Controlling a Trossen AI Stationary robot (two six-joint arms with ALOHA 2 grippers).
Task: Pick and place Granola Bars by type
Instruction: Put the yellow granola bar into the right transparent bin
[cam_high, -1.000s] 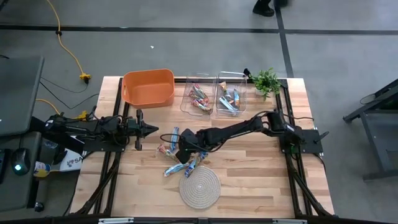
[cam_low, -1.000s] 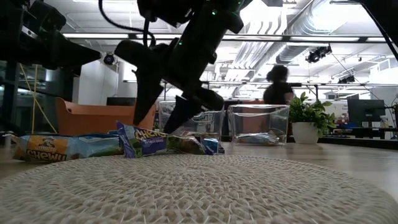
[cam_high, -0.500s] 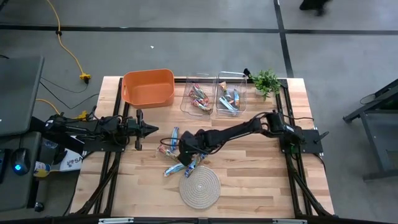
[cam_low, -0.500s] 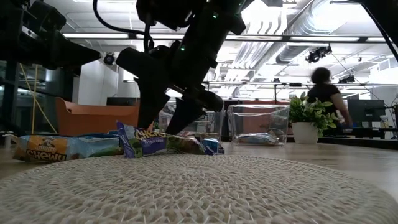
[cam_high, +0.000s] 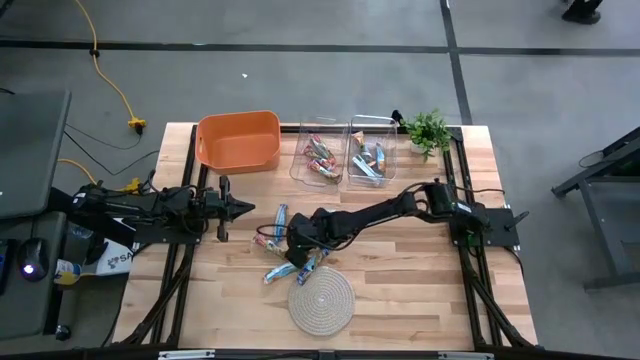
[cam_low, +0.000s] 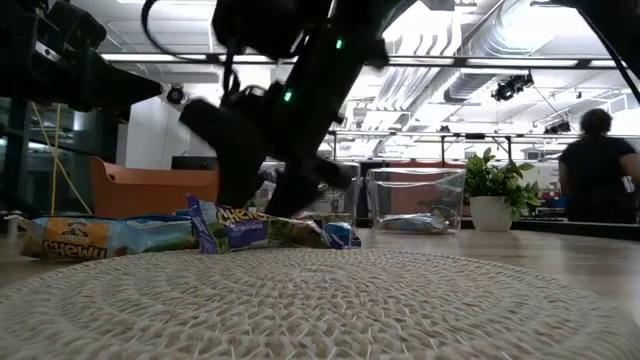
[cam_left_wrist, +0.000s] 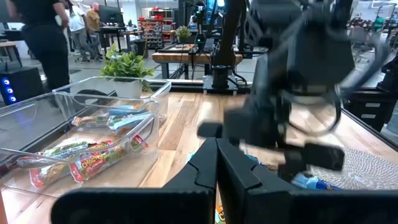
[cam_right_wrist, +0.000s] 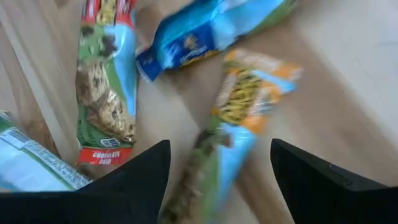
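Several granola bars lie flat on the wood near the table's middle, left of centre: blue ones (cam_high: 281, 215), (cam_high: 280, 272) and a mixed cluster (cam_high: 312, 263). My right gripper (cam_high: 295, 240) hangs open just above them. In the right wrist view (cam_right_wrist: 217, 186), its fingers stand on either side of an orange, blue and green bar (cam_right_wrist: 239, 118). A green and red chocolate chip bar (cam_right_wrist: 104, 87) and a blue bar (cam_right_wrist: 205, 31) lie beside it. More bars lie in two clear bins (cam_high: 320, 155), (cam_high: 368, 152). My left gripper (cam_high: 238, 208) waits shut at the table's left side.
An orange bin (cam_high: 238, 140) stands at the far left of the table, and a potted plant (cam_high: 428, 128) at the far right. A round coiled rope mat (cam_high: 321, 300) lies near the front edge. A person (cam_low: 595, 165) stands in the room behind.
My right gripper has come down over the bars, still open. The bars lie where they were. A person in the room behind has walked to the right.
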